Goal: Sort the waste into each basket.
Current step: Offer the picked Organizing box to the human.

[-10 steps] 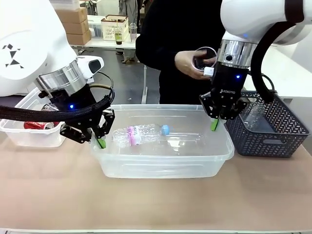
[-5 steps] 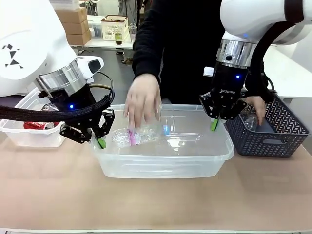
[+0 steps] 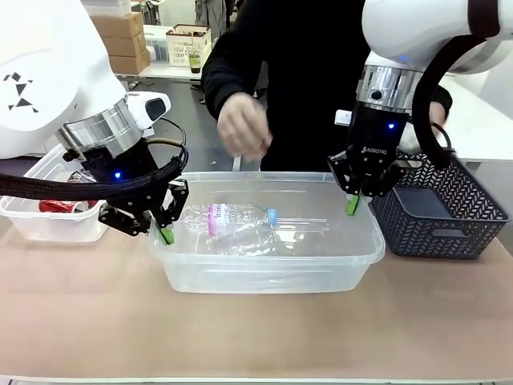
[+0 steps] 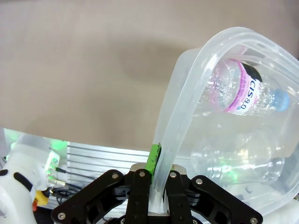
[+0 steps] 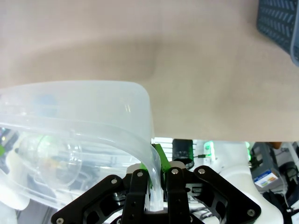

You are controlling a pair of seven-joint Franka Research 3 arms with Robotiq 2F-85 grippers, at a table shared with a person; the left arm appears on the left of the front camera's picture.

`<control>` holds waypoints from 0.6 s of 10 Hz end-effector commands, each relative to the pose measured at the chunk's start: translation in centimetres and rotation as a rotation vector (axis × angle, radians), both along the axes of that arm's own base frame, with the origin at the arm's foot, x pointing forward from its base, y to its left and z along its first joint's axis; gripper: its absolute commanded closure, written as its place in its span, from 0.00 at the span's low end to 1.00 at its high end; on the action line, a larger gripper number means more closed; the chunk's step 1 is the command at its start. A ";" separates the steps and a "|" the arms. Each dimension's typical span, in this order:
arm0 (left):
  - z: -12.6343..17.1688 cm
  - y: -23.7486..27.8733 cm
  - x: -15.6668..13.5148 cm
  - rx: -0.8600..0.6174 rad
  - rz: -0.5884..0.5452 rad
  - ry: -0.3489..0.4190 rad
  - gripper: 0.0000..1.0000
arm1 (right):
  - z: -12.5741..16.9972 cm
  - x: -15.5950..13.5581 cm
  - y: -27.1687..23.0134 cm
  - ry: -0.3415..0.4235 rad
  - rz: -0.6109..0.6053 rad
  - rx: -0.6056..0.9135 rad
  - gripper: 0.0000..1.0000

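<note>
- The left gripper (image 3: 166,233) is clamped on the left rim of the big clear tub (image 3: 264,273). In the left wrist view, the gripper (image 4: 156,179) has its two fingers pinched together with the tub's rim (image 4: 187,98) between them, a green pad (image 4: 153,158) pressed against the outer side.
- The right gripper (image 3: 353,204) is closed on the tub's far right rim. In the right wrist view, the gripper (image 5: 156,179) squeezes the curved rim (image 5: 93,135) between both fingers, with a green pad (image 5: 161,156) showing just behind the plastic.
- The tub is held up in the air between the two arms.
- Inside it lies a clear bottle with a pink label (image 3: 228,218) and a blue cap, on its side toward the left half. The left wrist view shows this bottle (image 4: 238,93) near the tub's corner, and a second clear, crumpled bottle (image 4: 233,161) lying beside it.
- A smaller clear tub (image 3: 48,220) sits at the left edge of the table, behind the left arm, with a red can (image 3: 60,206) in it.
- A dark woven basket (image 3: 445,216) stands just to the right of the big tub.
- The person's hand (image 3: 243,127) hangs in the air above the far edge of the big tub, touching nothing.
</note>
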State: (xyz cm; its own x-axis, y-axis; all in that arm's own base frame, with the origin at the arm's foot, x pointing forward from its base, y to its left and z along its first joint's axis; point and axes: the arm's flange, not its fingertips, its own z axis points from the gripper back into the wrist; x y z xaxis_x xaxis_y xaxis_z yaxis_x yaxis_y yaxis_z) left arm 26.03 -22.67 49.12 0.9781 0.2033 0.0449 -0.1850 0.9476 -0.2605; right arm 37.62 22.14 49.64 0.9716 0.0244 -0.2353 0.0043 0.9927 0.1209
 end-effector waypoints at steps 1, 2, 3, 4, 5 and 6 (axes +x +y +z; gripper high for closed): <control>0.3 0.7 0.2 -0.010 0.020 -0.014 1.00 | 0.0 0.0 -0.3 0.003 -0.008 -0.006 1.00; 0.3 0.7 0.2 -0.010 0.020 -0.014 1.00 | 0.0 0.0 -0.3 0.003 -0.008 -0.006 1.00; 0.3 0.7 0.2 -0.010 0.020 -0.014 1.00 | 0.0 0.0 -0.3 0.003 -0.008 -0.006 1.00; 0.3 0.7 0.2 -0.010 0.020 -0.014 1.00 | 0.0 0.0 -0.3 0.003 -0.008 -0.006 1.00; 0.3 0.7 0.2 -0.010 0.020 -0.014 1.00 | 0.0 0.0 -0.3 0.003 -0.008 -0.006 1.00; 0.3 0.7 0.2 -0.010 0.020 -0.014 1.00 | 0.0 0.0 -0.3 0.003 -0.008 -0.006 1.00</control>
State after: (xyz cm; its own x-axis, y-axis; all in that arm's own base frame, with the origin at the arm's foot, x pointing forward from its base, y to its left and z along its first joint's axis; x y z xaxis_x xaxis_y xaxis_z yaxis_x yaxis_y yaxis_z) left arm 26.03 -22.67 49.12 0.9781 0.2032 0.0449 -0.1849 0.9476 -0.2605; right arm 37.62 22.14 49.64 0.9716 0.0245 -0.2353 0.0042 0.9927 0.1209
